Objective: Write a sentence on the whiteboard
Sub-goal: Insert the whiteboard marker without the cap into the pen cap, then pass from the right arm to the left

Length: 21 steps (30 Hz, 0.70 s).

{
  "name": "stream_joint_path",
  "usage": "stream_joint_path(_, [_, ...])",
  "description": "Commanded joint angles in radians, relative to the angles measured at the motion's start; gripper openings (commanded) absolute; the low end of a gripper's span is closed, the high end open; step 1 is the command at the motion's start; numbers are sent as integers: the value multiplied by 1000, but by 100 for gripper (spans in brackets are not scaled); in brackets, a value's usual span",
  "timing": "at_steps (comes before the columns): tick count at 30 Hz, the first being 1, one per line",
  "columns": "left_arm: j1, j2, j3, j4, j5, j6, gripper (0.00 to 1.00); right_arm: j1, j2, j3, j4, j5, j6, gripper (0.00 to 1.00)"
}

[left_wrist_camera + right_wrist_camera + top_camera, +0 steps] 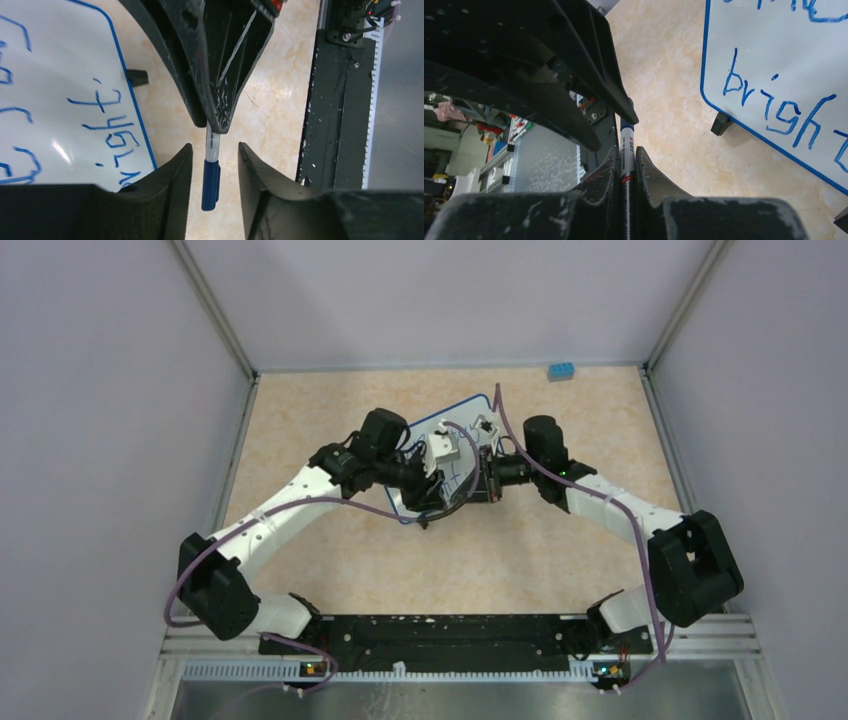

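Note:
The whiteboard (455, 416) lies at mid-table, largely hidden under both wrists. The sentence shows only in part: blue "bright" in the left wrist view (107, 127) and in the right wrist view (776, 107). My right gripper (627, 149) (482, 485) is shut on a marker (626, 156) by its white barrel, off the board's edge. The marker's blue capped end (210, 184) hangs between the fingers of my left gripper (215, 146) (440, 492), which is open, its jaws either side of the cap and apart from it.
A small blue block (561, 371) sits at the back right by the wall. Grey walls close in the table on three sides. The black base rail (327, 125) runs along the near edge. A black foot (721, 124) sticks out under the board.

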Motion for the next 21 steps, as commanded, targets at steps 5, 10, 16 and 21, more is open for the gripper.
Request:
stream_joint_path(5, [123, -73, 93, 30, 130, -43, 60, -51, -3, 51, 191, -21, 137, 0])
stream_joint_path(10, [201, -103, 50, -1, 224, -26, 65, -52, -35, 40, 254, -40, 191, 0])
stream_joint_path(16, [209, -128, -12, -70, 328, 33, 69, -50, -50, 35, 272, -76, 214, 0])
stream_joint_path(21, [209, -121, -37, -81, 308, 40, 67, -28, -51, 37, 281, -112, 215, 0])
